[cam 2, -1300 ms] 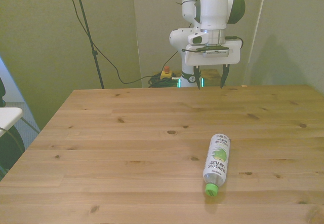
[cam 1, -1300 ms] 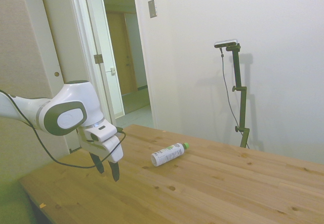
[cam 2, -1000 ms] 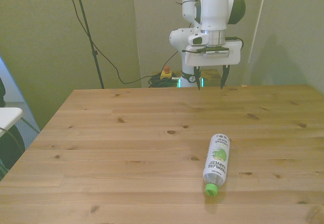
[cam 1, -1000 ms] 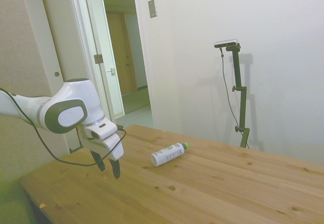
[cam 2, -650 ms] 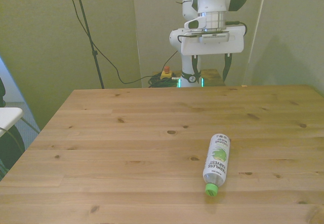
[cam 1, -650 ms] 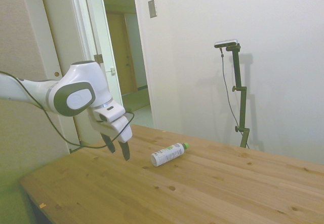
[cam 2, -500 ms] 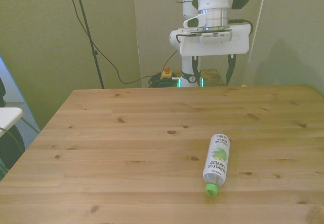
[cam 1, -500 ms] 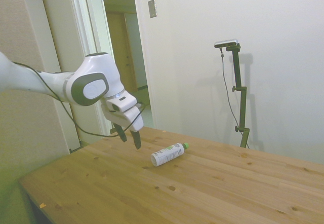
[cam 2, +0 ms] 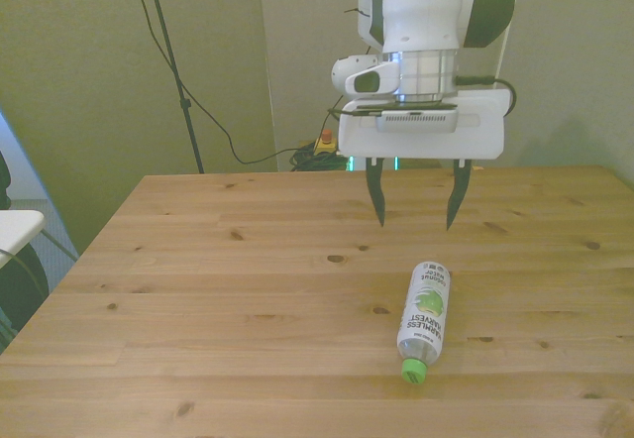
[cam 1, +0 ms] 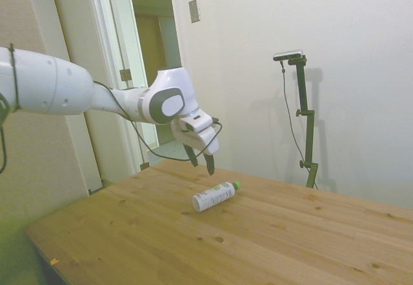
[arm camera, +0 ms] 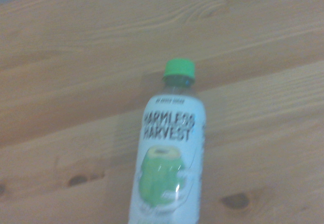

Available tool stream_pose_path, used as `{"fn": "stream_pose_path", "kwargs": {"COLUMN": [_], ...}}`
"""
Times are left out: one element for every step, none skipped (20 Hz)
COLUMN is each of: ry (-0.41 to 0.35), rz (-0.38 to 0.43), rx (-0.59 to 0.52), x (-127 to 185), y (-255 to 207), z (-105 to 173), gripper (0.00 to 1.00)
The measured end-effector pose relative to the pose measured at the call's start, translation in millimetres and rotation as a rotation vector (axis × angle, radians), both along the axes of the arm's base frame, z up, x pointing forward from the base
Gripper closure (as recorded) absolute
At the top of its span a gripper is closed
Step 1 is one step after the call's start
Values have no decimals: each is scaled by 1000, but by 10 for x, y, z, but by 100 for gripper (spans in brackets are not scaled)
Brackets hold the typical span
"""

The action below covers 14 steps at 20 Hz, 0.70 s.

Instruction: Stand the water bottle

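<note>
Bottle: small slim plastic water bottle [cam 2: 425, 319] with white label and green screw cap lies flat on its side on the pale wooden worktop [cam 2: 228, 299], toward the front view's right. Cap [cam 2: 413, 371] points at the worktop's near edge in the front view; base points toward the far edge. In the side view the water bottle [cam 1: 213, 196] lies with its cap [cam 1: 237, 185] toward the white wall. Wrist view shows the water bottle [arm camera: 169, 168] close up: green cap [arm camera: 179, 68], dark print reading "HARMLESS HARVEST", green picture below it, wood grain and knots all round.

Claw [cam 2: 415, 196] of the white arm hangs above the worktop, just beyond the bottle's base, not touching it. Its 2 dark fingers [cam 2: 375, 194] point down and stand well apart, nothing between them. Side view: claw [cam 1: 201, 162] tilted slightly, above and to the picture's left of the bottle.

Open doorway [cam 1: 158, 72] behind the arm in the side view.
</note>
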State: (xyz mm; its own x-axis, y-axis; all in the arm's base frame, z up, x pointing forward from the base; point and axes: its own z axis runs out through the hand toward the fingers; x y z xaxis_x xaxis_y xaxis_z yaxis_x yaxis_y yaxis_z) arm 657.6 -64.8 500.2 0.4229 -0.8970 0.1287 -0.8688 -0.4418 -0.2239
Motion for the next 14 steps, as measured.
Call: {"fn": "stream_pose_path", "kwargs": {"ry": [1, 4, 6, 8, 7, 1, -2, -2, -1, 1, 5, 9, 12, 16], "rz": [-14, -26, -40, -41, -40, -39, -40, -40, -43, -47, -49, -50, -52, -53], "rx": [-4, -6, -12, -11, -10, -10, -9, -9, -9, -9, -9, -10, -11, -12], "x": [105, 198, 432, 450, 478, 518, 563, 610, 659, 709, 760, 809, 859, 910], "y": [-90, -147, -164, -167, -161, -151, -135, -118, -107, -101, -98, -94, -87, -76], "z": [-11, -22, -33, -18, -4, -1, -18, -58, -108, -167, -239, -315, -389, -469], "gripper": [0, 0, 0, 0, 0, 0, 0, 0, 0, 0, 0, 0, 0, 0]}}
